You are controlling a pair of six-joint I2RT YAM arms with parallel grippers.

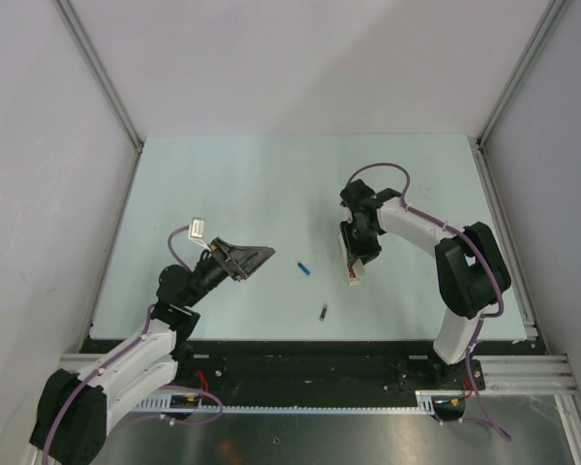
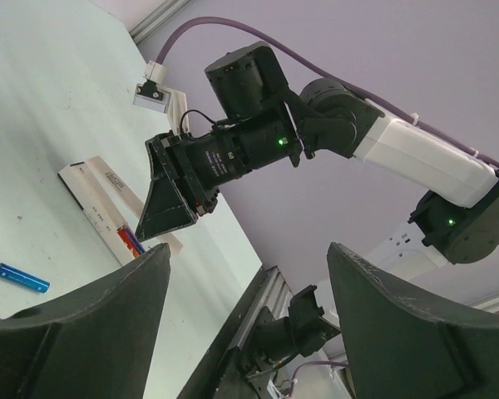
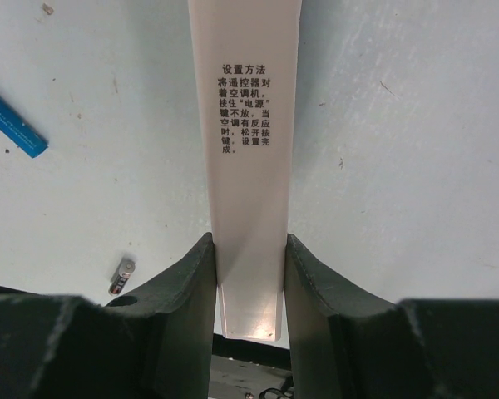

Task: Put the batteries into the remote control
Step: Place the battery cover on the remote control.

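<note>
The slim, flat white plastic remote control (image 3: 249, 108) is laid on the pale surface (image 1: 223, 184) and clamped at one end by the right pincer (image 3: 249, 241). A thin blue battery (image 1: 303, 268) and a small black battery (image 1: 323, 312) are seen lying near it, not touching. The left pincer (image 2: 249, 253) is held wide, with nothing in it.

The left arm (image 1: 160, 310) reaches from the near left corner toward the middle; the left jaws gape wide. The right arm (image 1: 436, 242) folds in from the right edge; the right jaws clamp the remote control (image 3: 248, 166).
</note>
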